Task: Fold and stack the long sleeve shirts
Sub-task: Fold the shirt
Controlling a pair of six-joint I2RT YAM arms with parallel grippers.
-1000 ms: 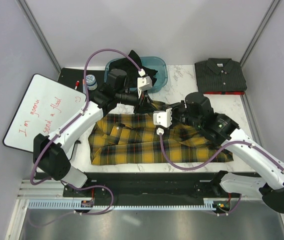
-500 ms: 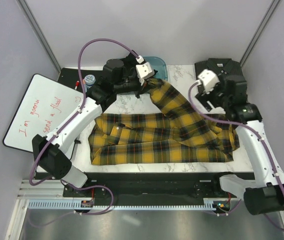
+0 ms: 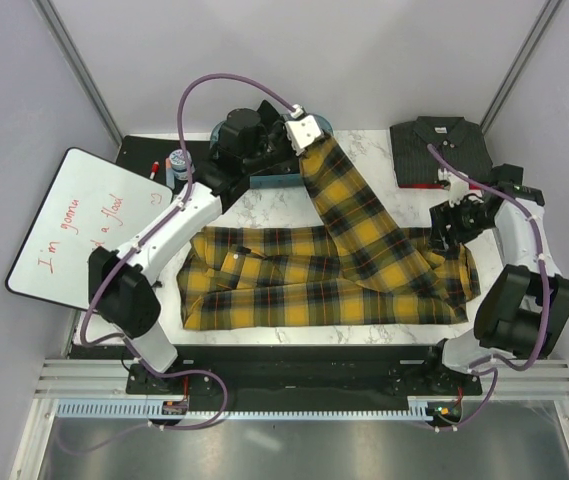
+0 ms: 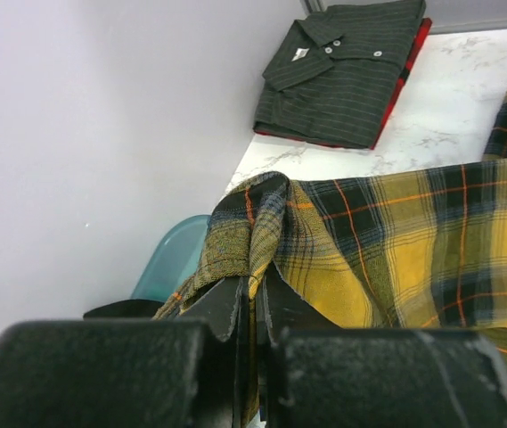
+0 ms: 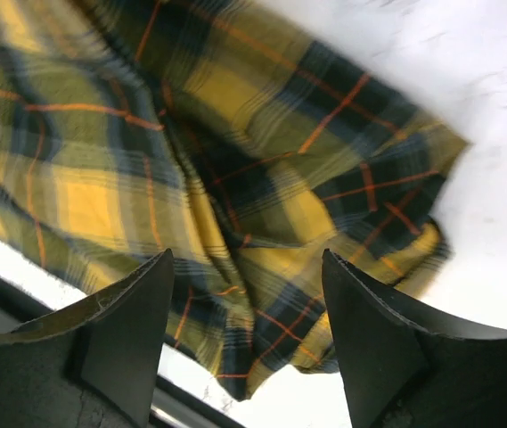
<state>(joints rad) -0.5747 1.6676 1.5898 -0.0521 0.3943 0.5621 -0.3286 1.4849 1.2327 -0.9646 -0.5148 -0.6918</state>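
**Holding the sleeve by the cuff only: slip and drag risk**

Left tool (image 4: 253, 299) is clamped on the cuff of the plaid shirt (image 3: 304, 275), upper centre of the top view, right beside the teal bin (image 4: 168, 259). The sleeve (image 3: 359, 215) runs diagonally down to the shirt body, which lies spread mid-worktop (image 3: 369, 160). Right tool (image 5: 244, 259) has its jaws apart and holds nothing, over the bunched lower-right edge.

Risks, my read:
- The pinch is on a thin fold of cloth, so a fast swing could pull it free.
- A released cuff could land in the bin.
- Nothing pins the body, so any pull drags it and skews the fold.

Charcoal shirt (image 3: 442, 150) sits folded at upper right, well apart.
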